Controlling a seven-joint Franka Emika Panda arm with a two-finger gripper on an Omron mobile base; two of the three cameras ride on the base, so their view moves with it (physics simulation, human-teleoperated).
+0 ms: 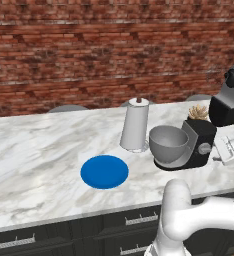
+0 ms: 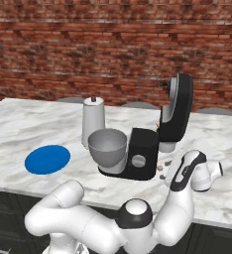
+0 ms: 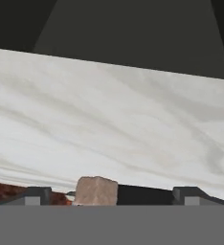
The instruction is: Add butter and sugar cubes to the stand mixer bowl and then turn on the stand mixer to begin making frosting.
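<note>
Gripper (image 3: 112, 195): jaws spread wide, nothing held; a brownish cube (image 3: 96, 191) is seen between the fingertips.
Stand mixer (image 2: 145, 154): on the marble counter (image 1: 34, 150), towards the right end.
Stand mixer bowl (image 2: 107, 147): seated on the mixer base.

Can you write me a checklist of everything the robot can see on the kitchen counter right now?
Surface: white marble counter, dark drawers below.
Job's things: black stand mixer, head tilted up; grey bowl on its base, looks empty. A brownish cube sits between the fingertips. Butter: nothing seen.
Clutter: blue plate, bare; white paper towel roll behind the bowl; small bits beside the mixer.
Grippers: gripper open, low over the counter.
Cables: nothing seen.
Surroundings: red brick wall; grey chair tops behind the counter.
</note>
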